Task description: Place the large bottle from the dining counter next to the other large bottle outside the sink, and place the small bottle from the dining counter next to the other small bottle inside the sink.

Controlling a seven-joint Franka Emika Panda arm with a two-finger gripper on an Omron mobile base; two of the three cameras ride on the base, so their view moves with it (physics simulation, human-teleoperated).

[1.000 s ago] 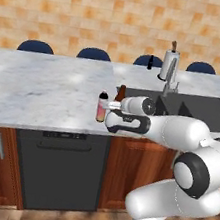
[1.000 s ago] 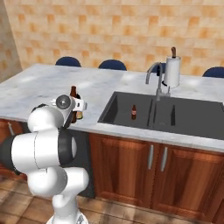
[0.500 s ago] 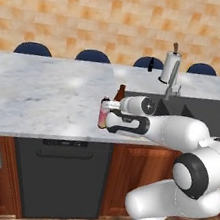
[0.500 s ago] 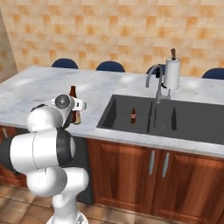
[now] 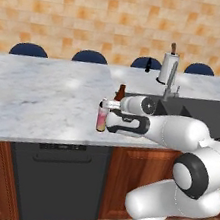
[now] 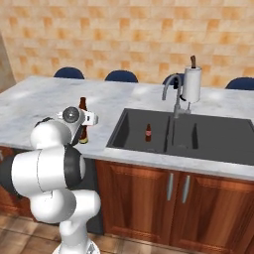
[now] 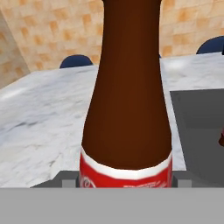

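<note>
where marble counter (image 5: 37, 100) meets tan tile wall (image 5: 73, 9)

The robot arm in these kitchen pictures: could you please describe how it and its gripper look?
The arm is glossy white, built of thick rounded segments with dark grey to black bands and round caps at the joints. The gripper is a white block with a dark panel. No cables are visible.

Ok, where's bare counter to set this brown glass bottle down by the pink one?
White marble counter left of the pale pink-orange bottle is bare back to the blue stools. Tight between that bottle and the dark grey sink, where the brown bottle is.
</note>
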